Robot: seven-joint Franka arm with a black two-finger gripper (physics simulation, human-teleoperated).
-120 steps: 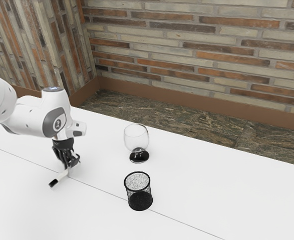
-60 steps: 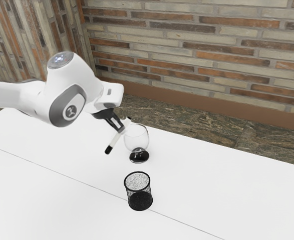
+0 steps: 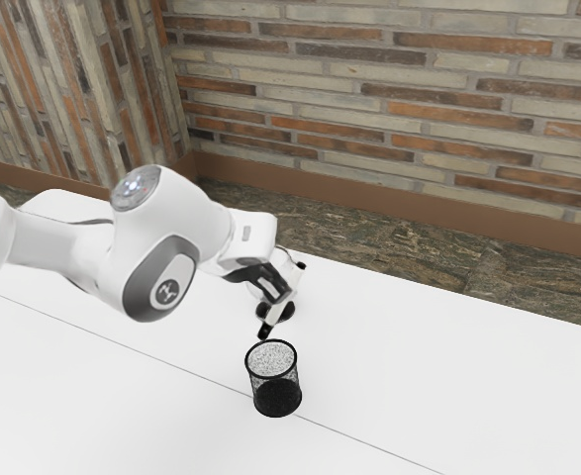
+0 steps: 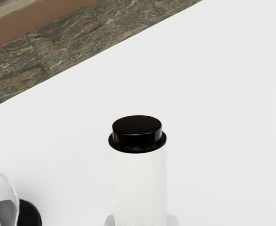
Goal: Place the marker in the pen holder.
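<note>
Hand (image 3: pixel 284 294), closed snugly on the marker (image 3: pixel 274 316), holds it aslant, presumably to enter the pen holder (image 3: pixel 275 394) end-first.

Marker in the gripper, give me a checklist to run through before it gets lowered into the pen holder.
1. Marker held between the gripper's fingers: ok.
2. Marker upright for lowering: not ok, it leans.
3. Pen holder standing upright, mouth up: ok.
4. Marker's lower end directly over the mouth: cannot tell; the exterior view shows it just beyond the rim, depth unclear.
5. Glass upright: ok.
6. Gap between gripper and glass: cannot tell; they overlap in the exterior view.
</note>
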